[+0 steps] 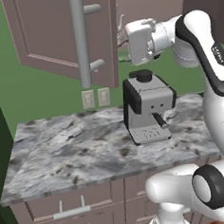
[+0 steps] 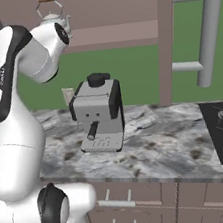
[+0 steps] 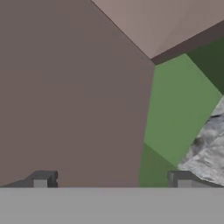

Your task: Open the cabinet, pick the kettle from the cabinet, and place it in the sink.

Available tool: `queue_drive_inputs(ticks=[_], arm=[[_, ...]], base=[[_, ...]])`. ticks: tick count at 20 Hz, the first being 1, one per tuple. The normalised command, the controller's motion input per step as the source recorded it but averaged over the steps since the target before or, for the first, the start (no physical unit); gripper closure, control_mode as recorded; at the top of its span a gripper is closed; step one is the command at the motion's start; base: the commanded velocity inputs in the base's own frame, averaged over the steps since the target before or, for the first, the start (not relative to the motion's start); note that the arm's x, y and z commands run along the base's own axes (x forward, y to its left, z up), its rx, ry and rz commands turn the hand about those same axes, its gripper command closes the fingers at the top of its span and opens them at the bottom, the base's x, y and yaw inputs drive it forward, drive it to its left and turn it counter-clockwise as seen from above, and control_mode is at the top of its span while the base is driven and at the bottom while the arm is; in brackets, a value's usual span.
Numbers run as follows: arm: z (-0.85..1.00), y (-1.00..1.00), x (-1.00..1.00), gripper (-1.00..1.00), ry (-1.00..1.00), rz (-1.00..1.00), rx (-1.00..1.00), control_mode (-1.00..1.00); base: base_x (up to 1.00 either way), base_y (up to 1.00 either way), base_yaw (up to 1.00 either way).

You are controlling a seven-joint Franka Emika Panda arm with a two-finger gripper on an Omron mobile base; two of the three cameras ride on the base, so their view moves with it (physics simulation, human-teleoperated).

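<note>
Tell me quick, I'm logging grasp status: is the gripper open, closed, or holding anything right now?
Gripper: open, fingertips spread wide apart, nothing between them; it faces a mauve-brown cabinet panel.

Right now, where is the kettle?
In the right base view the kettle stands on the open cabinet's shelf, upper left, above the coffee machine and beside the arm's wrist.

Light is even and flat throughout, bright without a visible source. The coffee machine point(image 1: 148, 108) casts no clear shadow on the marble counter point(image 1: 65, 155) around it; only its own left side is darker. No glare shows on the cabinet door's silver handle point(image 1: 81, 38) above it. Edges look soft and slightly blurred, the hand view most of all. No edge distortion is apparent.
</note>
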Motion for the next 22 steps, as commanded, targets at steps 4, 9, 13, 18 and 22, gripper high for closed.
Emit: queue_drive_inputs(ticks=[4, 9, 13, 18, 22], arm=[[0.0, 0.44, 0.4, -1.0, 0.0, 0.0, 0.0, -1.0], [0.01, 0.52, 0.27, -1.0, 0.0, 0.03, 0.0, -1.0], [0.02, 0.6, 0.08, -1.0, 0.0, 0.07, 0.0, -1.0], [0.02, 0.63, 0.0, -1.0, 0.0, 0.09, 0.0, -1.0], [0.01, 0.66, 0.0, -1.0, 0.0, 0.11, 0.0, -1.0]], base=[[0.0, 0.0, 0.0], [0.0, 0.0, 0.0], [0.0, 0.0, 0.0], [0.0, 0.0, 0.0], [0.0, 0.0, 0.0]])
